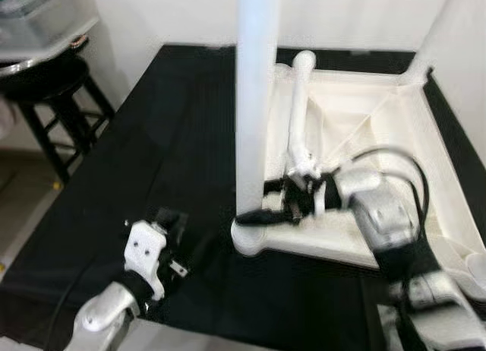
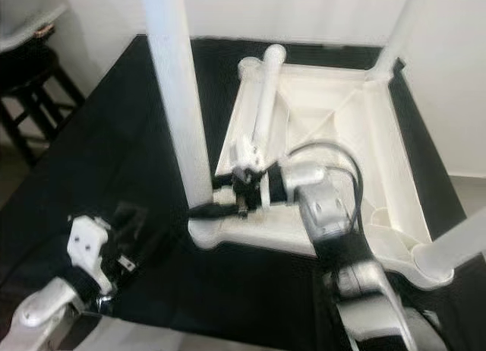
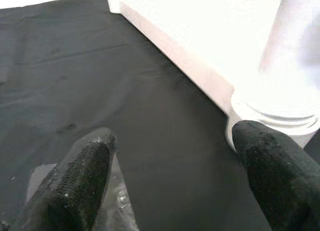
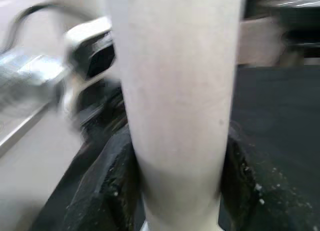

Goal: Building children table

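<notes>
The upside-down table (image 1: 395,138) lies on the worktop (image 1: 152,161), legs up. A stool (image 1: 57,108) stands left of it.

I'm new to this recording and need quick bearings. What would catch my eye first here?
A white tabletop lies upside down on a black cloth, with white legs rising from its corners. The right hand grips the base of the nearest leg, a finger on each side. The left hand hovers open above the cloth beside that corner, and a loose leg lies inside the tabletop.
</notes>
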Available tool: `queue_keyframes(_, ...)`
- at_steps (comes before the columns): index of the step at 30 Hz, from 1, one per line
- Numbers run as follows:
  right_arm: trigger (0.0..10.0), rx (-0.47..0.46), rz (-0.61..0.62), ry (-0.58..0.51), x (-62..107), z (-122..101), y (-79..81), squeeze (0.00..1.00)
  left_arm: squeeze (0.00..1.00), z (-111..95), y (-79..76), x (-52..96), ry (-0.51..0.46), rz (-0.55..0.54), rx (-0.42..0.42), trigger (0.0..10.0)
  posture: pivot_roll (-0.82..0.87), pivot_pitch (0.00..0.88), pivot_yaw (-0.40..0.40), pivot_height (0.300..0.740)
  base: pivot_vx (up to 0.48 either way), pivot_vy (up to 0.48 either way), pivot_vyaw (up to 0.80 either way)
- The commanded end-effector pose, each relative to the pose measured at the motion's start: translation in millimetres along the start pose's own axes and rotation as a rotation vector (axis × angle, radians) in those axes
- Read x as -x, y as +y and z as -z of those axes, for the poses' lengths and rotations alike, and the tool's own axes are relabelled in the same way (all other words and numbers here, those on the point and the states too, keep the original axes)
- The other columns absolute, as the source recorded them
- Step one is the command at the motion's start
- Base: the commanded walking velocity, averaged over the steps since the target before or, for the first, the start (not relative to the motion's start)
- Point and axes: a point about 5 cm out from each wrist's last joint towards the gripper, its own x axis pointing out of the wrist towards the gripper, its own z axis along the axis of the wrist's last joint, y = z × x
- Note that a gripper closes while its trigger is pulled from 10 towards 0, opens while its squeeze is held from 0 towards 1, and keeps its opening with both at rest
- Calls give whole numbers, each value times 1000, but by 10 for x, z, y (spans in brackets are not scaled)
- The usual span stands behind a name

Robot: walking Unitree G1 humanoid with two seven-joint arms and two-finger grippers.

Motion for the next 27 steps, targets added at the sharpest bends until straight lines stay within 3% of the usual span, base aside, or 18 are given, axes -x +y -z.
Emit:
queue_keyframes(1,0,-160,171,158,-113,396,71,0,0,39,-14,25,17,8,10,8784,27,205,2,740,0,0,0)
queue_keyframes(2,0,-160,171,158,-113,396,71,0,0,39,-14,25,17,8,10,8784,27,205,2,740,0,0,0)
queue_keyframes(3,0,-206,525,170,-167,498,74,0,0,38,-2,30,17,7,10,8824,18,209,9,740,0,0,0)
queue_keyframes(4,0,-206,525,170,-167,498,74,0,0,38,-2,30,17,7,10,8824,18,209,9,740,0,0,0)
queue_keyframes(5,0,-177,695,223,-174,551,186,0,0,45,6,30,19,8,8,8745,14,202,20,740,0,0,0)
queue_keyframes(6,0,-146,781,249,-168,533,261,0,0,51,13,28,21,8,7,8784,10,198,22,740,0,0,0)
queue_keyframes(8,0,-119,828,255,-163,490,292,0,0,54,16,20,22,9,7,8745,2,193,28,740,0,0,0)
queue_keyframes(16,0,-106,782,257,-190,445,338,0,0,56,17,12,23,10,5,8706,16,190,17,740,0,0,0)
queue_keyframes(17,10000,-186,650,139,-261,323,308,196,0,53,21,17,23,6,3,8745,19,190,23,740,0,0,0)
queue_keyframes(19,10000,-186,650,139,-261,323,308,196,0,53,21,17,23,6,3,8745,19,190,23,740,0,0,0)
queue_keyframes(20,10000,-185,554,75,-288,218,282,1000,0,51,22,19,23,6,2,8745,19,190,23,740,0,0,0)
queue_keyframes(23,10000,-185,554,75,-288,218,282,1000,0,51,22,19,23,6,2,8745,19,190,23,740,0,0,0)
queue_keyframes(24,10000,-175,486,31,-296,126,279,1000,0,50,20,19,23,6,2,8784,20,190,25,740,0,0,0)
queue_keyframes(25,10000,-54,271,13,-183,-51,181,1000,0,50,16,8,22,7,2,8784,20,188,32,740,0,0,0)
queue_keyframes(27,10000,-54,271,13,-183,-51,181,1000,0,50,16,8,22,7,2,8784,20,188,32,740,0,0,0)
